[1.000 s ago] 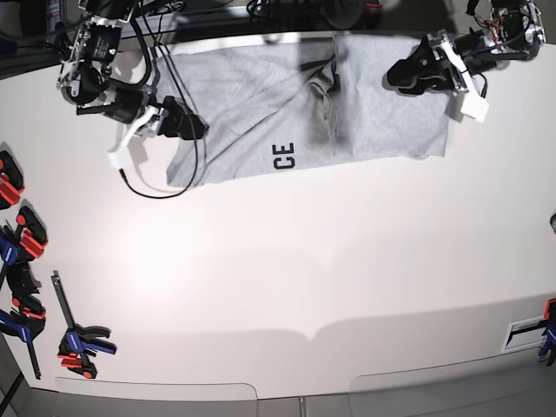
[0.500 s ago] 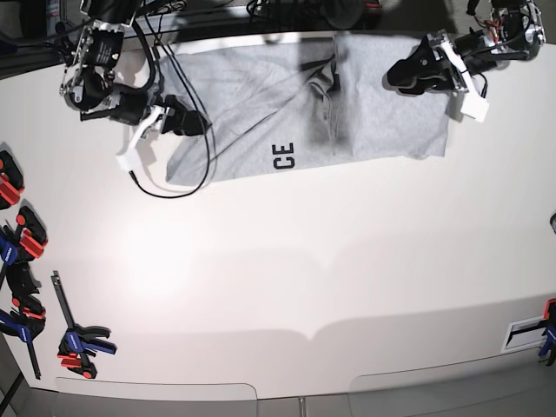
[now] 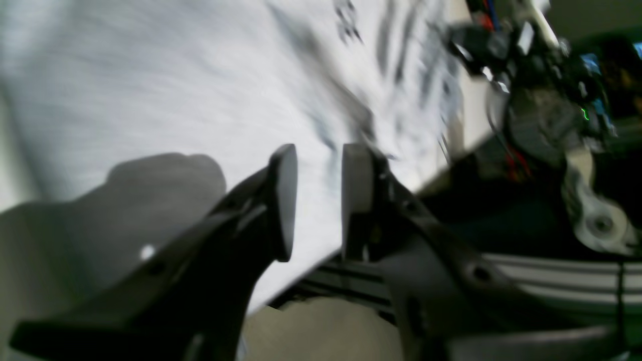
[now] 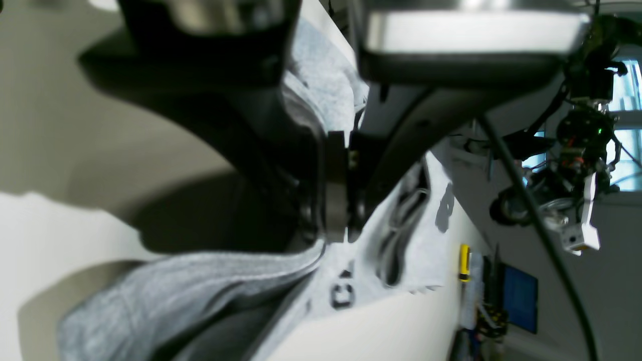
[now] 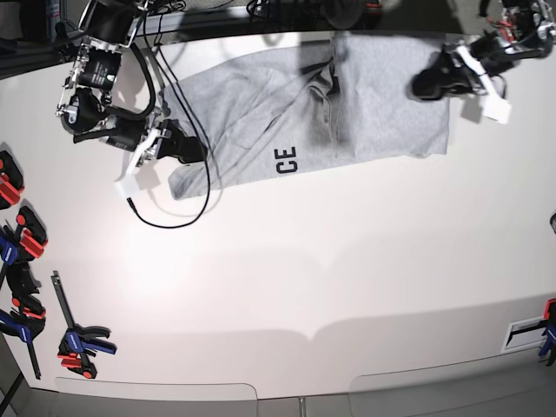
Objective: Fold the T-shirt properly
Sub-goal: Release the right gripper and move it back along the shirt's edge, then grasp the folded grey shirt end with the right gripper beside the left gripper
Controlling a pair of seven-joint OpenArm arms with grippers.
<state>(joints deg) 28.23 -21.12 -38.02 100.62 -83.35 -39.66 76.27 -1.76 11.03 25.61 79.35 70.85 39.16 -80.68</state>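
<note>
T-shirt (image 5: 347,95) in right fingers (image 4: 335,200)

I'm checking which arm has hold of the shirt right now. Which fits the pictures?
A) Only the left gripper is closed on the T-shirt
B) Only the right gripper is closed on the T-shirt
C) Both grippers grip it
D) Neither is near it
B: in the right wrist view the right gripper pinches grey T-shirt fabric, while the left gripper shows a gap between its fingers with nothing held.
</note>
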